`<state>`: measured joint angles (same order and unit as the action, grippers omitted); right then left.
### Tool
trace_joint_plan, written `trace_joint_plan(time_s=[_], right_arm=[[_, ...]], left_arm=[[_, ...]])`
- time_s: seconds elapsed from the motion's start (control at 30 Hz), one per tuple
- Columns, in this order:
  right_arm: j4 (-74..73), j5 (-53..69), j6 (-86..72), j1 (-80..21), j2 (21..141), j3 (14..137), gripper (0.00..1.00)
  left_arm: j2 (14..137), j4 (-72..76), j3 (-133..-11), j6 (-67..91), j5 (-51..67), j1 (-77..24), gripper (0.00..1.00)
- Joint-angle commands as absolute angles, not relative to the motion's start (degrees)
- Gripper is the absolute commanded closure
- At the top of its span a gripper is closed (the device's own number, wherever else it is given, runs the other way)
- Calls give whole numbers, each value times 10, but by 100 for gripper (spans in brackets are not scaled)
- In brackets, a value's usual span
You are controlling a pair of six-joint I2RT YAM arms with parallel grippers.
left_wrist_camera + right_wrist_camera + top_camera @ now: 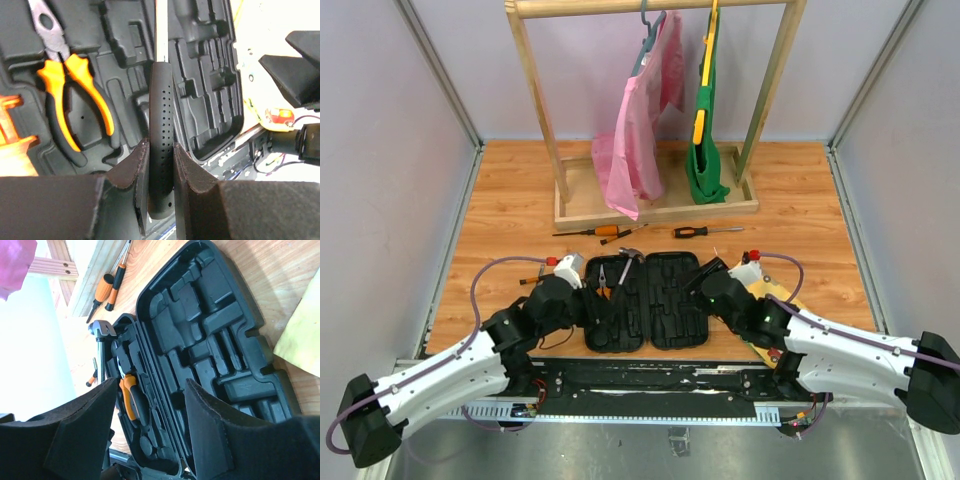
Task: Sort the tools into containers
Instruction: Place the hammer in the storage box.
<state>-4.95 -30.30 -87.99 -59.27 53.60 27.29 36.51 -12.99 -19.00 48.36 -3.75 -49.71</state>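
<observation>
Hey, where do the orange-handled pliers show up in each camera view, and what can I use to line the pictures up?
Top external: orange-handled pliers lie in the left half of the case, just left of picture centre.
Left wrist: upper left, jaws pointing up.
Right wrist: lower left of centre, only an orange handle clear.
Shared landmark: the open black tool case.

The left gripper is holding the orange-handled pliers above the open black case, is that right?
Not quite. The left gripper is clamped on the black handle of the hammer, not the pliers. The orange-handled pliers lie untouched in the open black case below. The left wrist view shows this.
</observation>
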Motion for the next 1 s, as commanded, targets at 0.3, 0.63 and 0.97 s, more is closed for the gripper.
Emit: trace_joint_plan(time_s=[0.3,0.63,0.97], right_arm=[[-74,-338,-885,-599,520,250,41],[-78,-343,-892,-599,520,245,41],[-78,-343,-894,-599,518,243,41]], left_arm=[[336,-134,-173,621,-118,-503,100],[367,-133,-169,644,-121,-508,100],[401,-99,-161,646,-100,-509,99]])
